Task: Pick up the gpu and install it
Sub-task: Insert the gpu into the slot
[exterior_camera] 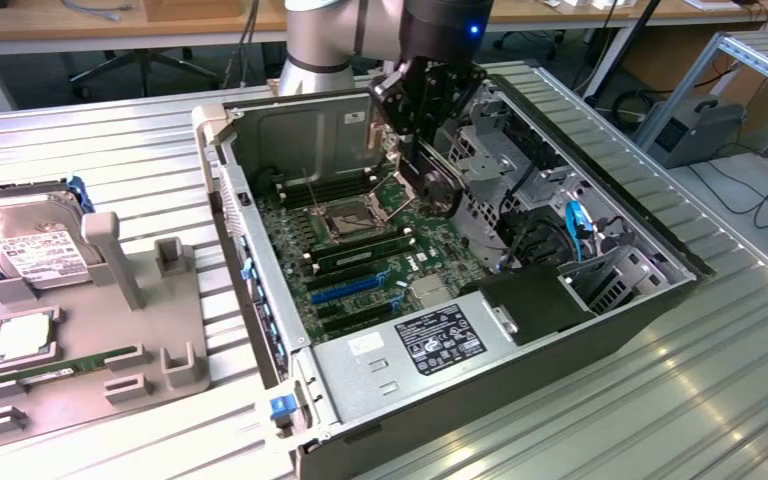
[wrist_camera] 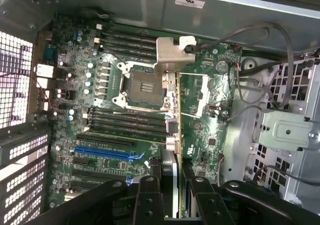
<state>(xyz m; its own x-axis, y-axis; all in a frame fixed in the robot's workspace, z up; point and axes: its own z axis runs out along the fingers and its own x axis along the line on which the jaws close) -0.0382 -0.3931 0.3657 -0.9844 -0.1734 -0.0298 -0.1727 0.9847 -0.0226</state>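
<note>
The gripper (exterior_camera: 424, 150) has its fingers (wrist_camera: 150, 200) partway closed on the gpu (exterior_camera: 435, 188), pinching the thin card by its faces. It looks to be held on edge so the connector can meet a slot. It hangs inside the open computer case (exterior_camera: 518, 400), over the motherboard (exterior_camera: 418, 225) — in the exterior view, about two o'clock from the CPU socket (exterior_camera: 352, 213) — with the blue slot (exterior_camera: 352, 290) off toward the card's seven o'clock.

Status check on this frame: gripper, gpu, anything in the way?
Arm's gripper shut on gpu, held edge-on. It hangs inside open case above motherboard, not seated. Blue slot bare; cables off to the side.
</note>
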